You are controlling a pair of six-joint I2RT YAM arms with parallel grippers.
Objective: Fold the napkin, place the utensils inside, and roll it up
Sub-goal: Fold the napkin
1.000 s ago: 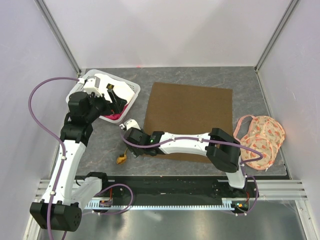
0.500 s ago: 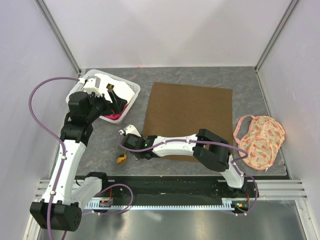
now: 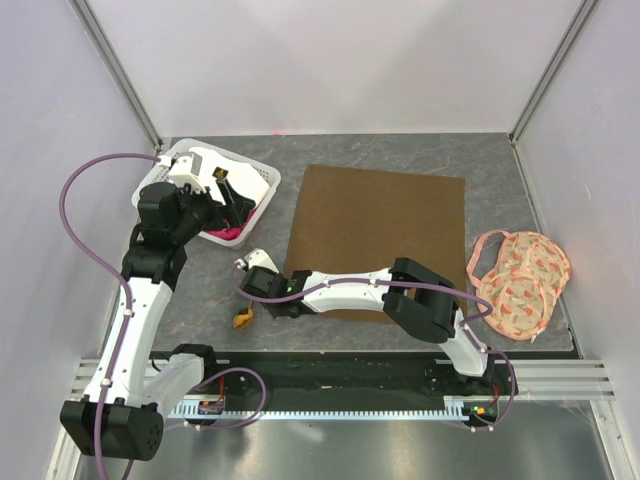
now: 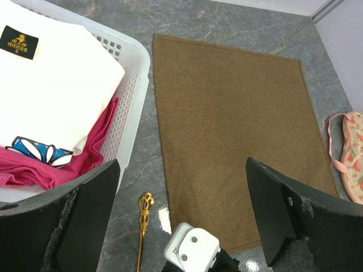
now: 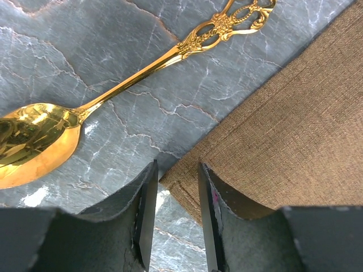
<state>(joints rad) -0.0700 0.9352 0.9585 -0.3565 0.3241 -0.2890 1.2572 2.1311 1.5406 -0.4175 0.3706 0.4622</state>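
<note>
The olive-brown napkin (image 3: pixel 380 235) (image 4: pixel 232 124) lies flat and unfolded on the grey table. The gold spoon (image 3: pixel 242 319) (image 4: pixel 143 224) (image 5: pixel 142 68) lies on the table just left of the napkin's near left corner. My right gripper (image 3: pixel 272 303) (image 5: pixel 174 170) is down at that corner, its jaws narrowed but still apart, with the napkin (image 5: pixel 295 130) corner between them and one finger resting over the cloth. Higher up, my left gripper (image 3: pixel 225 205) (image 4: pixel 181 164) hangs wide open and holds nothing, near the basket.
A white basket (image 3: pixel 262 175) (image 4: pixel 139 73) at the back left holds a white cloth (image 4: pixel 51 96) and a pink cloth (image 4: pixel 34 170). A peach floral fabric piece (image 3: pixel 520 280) (image 4: pixel 349 153) lies at the right edge. Walls enclose the table.
My right arm has lowered to the napkin's near left corner, and its jaws have narrowed around that corner. The left arm has not moved.
</note>
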